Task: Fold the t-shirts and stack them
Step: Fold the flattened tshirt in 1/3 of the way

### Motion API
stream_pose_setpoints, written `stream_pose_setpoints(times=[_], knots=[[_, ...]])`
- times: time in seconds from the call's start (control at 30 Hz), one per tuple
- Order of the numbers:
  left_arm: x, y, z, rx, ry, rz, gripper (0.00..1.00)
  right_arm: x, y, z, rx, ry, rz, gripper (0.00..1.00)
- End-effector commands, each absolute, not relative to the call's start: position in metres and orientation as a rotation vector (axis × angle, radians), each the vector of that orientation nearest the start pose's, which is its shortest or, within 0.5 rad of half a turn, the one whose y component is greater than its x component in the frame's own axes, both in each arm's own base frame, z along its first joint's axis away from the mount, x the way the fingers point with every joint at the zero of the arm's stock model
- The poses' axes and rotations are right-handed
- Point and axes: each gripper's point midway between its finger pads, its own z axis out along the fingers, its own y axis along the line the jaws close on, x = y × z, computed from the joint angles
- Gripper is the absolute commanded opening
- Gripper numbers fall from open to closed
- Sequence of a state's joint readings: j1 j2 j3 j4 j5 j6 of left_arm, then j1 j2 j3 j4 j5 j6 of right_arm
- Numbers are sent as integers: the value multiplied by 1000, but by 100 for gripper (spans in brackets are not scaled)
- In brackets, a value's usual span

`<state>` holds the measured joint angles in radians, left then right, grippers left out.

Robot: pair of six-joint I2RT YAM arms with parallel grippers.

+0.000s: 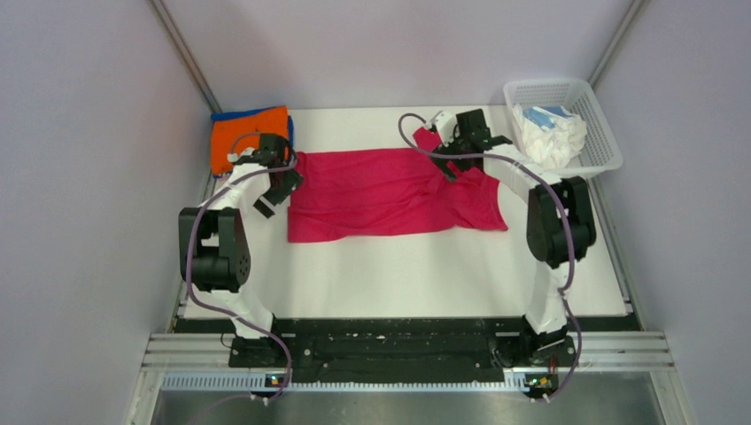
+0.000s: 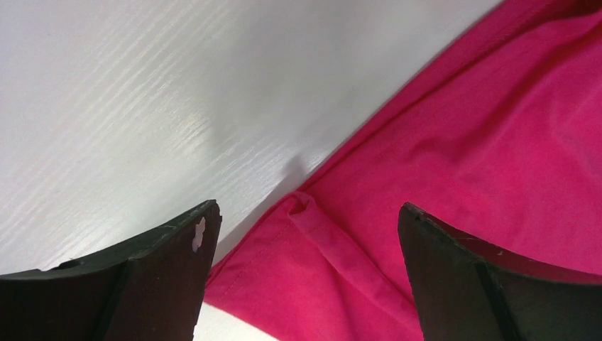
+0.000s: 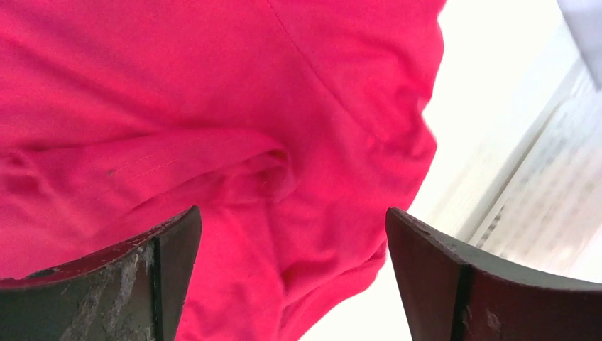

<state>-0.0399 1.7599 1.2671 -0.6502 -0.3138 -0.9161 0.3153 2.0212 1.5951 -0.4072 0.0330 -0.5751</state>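
A crimson-pink t-shirt (image 1: 381, 190) lies folded lengthwise across the white table (image 1: 398, 266), a sleeve sticking out at its right end. My left gripper (image 1: 282, 188) hovers over the shirt's left edge, open, with the hem corner (image 2: 312, 249) between its black fingers (image 2: 163, 270). My right gripper (image 1: 445, 152) hangs over the shirt's upper right part, open, with rumpled crimson cloth (image 3: 284, 199) below it. Neither holds anything. A folded orange t-shirt (image 1: 243, 133) rests on a blue t-shirt (image 1: 239, 114) at the back left corner.
A white plastic mesh basket (image 1: 593, 115) at the back right holds crumpled white and pale blue t-shirts (image 1: 551, 133). Grey walls close in on both sides. A black rail (image 1: 398, 341) runs along the near table edge between the arm bases.
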Motion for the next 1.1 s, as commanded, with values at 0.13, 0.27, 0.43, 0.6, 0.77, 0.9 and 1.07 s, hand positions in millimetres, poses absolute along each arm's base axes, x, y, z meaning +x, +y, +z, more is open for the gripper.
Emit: stream_pose_setpoints(times=[0.13,0.27,0.43,0.6,0.77,0.9,1.07], knots=[[391,-36,103,-1062,2372,-225,99,455,153,168,-279,2111,247,99],[382,-65,80,-1024,2420,-398,99,433,187,145,-179,2162,548,99],[370,-69,52,-1031,2481,-399,99,441,204,116,-129,2253,648,99],[363,-59,33,-1036,2523,-306,99,454,218,102,-145,2263,712,99],[357,-56,23,-1042,2558,-265,99,484,225,93,-138,2227,702,99],[355,-45,20,-1044,2553,-176,99,505,238,96,-121,2192,755,99],[354,-42,19,-1039,2559,-145,99,543,245,118,-80,2119,724,99]])
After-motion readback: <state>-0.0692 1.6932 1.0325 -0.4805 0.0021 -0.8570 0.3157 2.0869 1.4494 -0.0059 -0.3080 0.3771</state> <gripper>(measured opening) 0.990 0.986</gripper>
